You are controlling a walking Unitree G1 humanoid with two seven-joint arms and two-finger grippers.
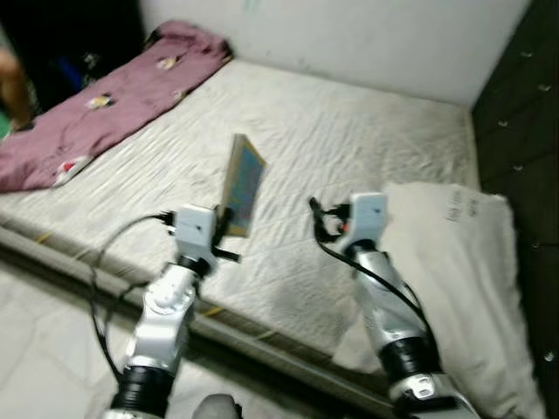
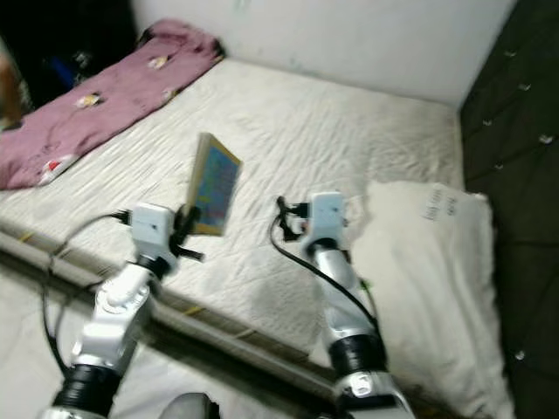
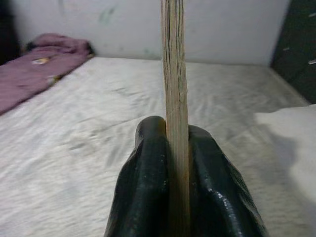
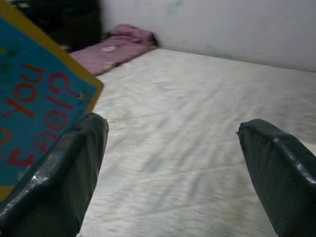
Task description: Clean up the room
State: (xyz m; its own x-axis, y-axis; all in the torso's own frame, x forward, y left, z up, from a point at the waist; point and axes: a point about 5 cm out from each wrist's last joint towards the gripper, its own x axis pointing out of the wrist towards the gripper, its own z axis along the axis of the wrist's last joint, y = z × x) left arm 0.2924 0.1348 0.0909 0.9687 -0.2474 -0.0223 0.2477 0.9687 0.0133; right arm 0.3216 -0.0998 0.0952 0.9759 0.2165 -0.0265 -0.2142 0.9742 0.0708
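Note:
A thin book with a blue cover and yellow border stands upright in the air over the white mattress. My left gripper is shut on its lower edge; in the left wrist view the book's page edge rises between the two black fingers. My right gripper hovers open to the right of the book, above the mattress. In the right wrist view its fingers stand wide apart with the book's cover beside one finger.
A crumpled purple blanket lies along the mattress's far left. A white pillow rests at the right near the dark padded headboard. The bed's front edge runs below my arms, with pale floor before it.

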